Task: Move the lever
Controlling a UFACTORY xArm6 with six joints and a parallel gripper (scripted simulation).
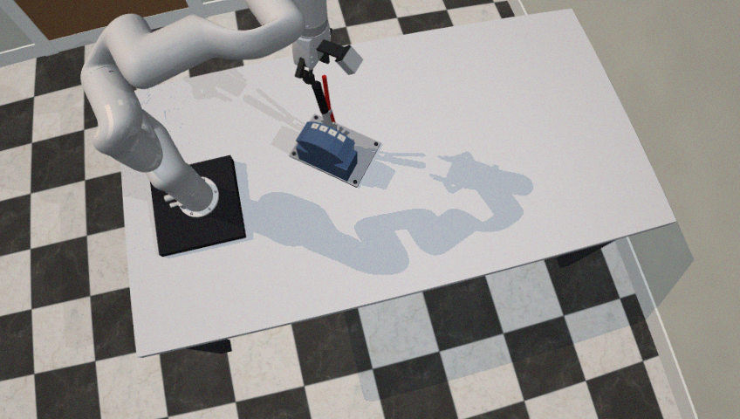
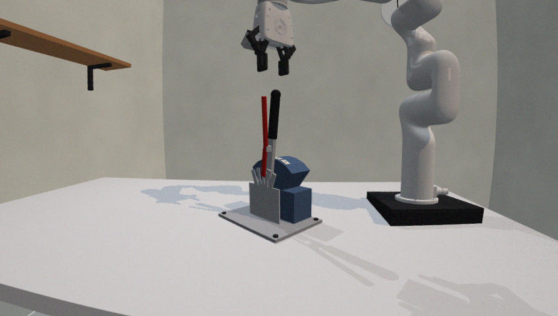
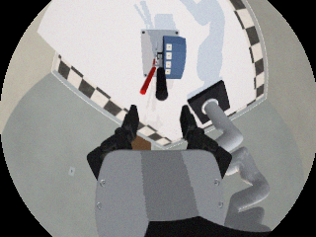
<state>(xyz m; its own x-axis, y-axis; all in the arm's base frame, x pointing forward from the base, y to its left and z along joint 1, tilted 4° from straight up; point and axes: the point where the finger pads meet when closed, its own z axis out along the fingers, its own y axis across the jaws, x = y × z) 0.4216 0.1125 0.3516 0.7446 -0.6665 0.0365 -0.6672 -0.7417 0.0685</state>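
Observation:
The lever stands nearly upright on a blue block [image 2: 289, 187] fixed to a grey baseplate [image 2: 270, 225]. Its black handle [image 2: 274, 115] has the thin red bar [image 2: 264, 133] beside it on the left, a small gap apart. A grey notched plate [image 2: 264, 199] is at the lever's foot. Small white number plates [image 1: 326, 130] sit in a row on the blue block; I cannot read them. My gripper [image 2: 270, 66] hangs open and empty a short way above the handle's top. The wrist view shows the fingers apart, with the handle [image 3: 160, 82] and red bar [image 3: 149, 81] below them.
The arm's black base [image 2: 424, 211] stands on the table to the right of the lever unit. A wooden shelf [image 2: 58, 49] is on the wall at the far left. The table edge runs close to the front in the side view.

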